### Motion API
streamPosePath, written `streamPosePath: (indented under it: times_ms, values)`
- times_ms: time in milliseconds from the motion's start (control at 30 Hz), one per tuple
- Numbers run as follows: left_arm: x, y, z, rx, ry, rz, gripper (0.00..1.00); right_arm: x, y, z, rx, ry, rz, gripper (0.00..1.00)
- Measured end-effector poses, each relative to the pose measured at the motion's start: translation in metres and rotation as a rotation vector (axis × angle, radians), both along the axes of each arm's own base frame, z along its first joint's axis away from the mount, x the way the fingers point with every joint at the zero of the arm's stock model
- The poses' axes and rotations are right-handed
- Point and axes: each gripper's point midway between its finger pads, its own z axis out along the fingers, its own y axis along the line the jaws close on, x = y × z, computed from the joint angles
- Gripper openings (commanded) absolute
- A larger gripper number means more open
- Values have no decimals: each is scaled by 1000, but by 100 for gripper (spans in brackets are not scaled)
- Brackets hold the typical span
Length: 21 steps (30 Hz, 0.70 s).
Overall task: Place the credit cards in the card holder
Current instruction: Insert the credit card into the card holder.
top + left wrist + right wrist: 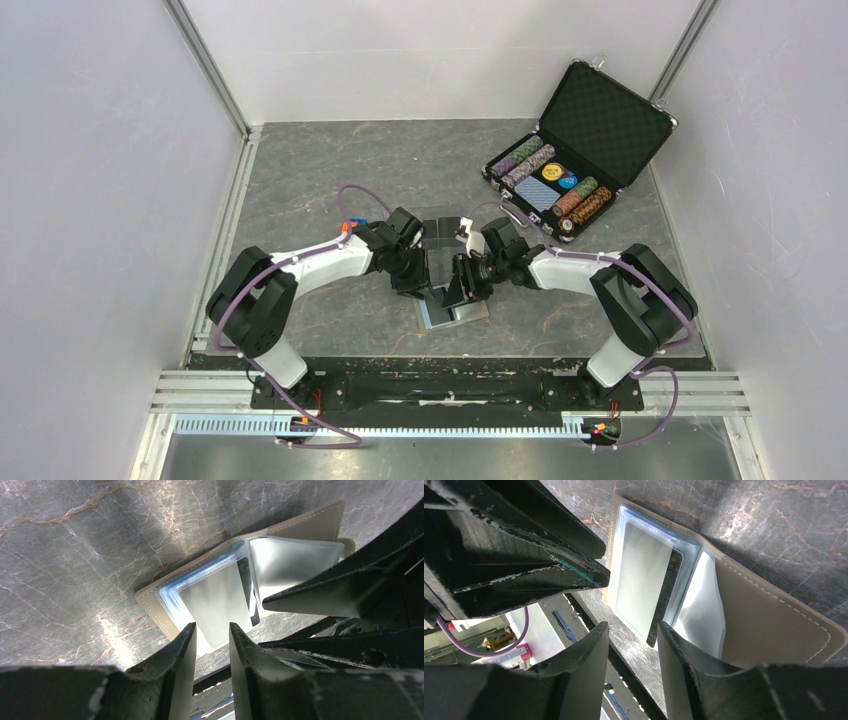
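- card holder (470, 312) lies open and flat on the marble table (330, 170), about 6 o'clock from table centre, near the front edge, under both gripper tips
- taupe stitched cover (774, 620), with clear plastic sleeves (215, 605) fanned out inside
- one black credit card (244, 580) sits partly in a sleeve by the centre fold, with one long edge and a corner showing; no other cards can be made out
- left gripper (212, 640): fingers apart with a narrow gap, nothing clamped; tips are at the sleeve's lower edge, but I cannot tell if they touch
- right gripper (631, 635): fingers apart and empty, just beside the black card's lower corner
- in the top view, the left arm comes in from 9 o'clock and the right from 3 o'clock; the tips are nearly meeting over the holder
- an open poker-chip case (580, 150) sits at 1 o'clock, well apart from the holder
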Motion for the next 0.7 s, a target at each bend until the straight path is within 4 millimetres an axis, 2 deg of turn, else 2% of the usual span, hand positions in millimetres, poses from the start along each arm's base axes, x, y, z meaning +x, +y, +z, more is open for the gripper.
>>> streamPosePath:
  times_ms: [367, 700]
  values:
    - [-4, 3, -18, 39, 46, 0, 39, -6, 0, -11, -40, 19, 26, 37]
    - [-5, 4, -22, 47, 58, -1, 40, -8, 1, -17, -56, 28, 40, 25]
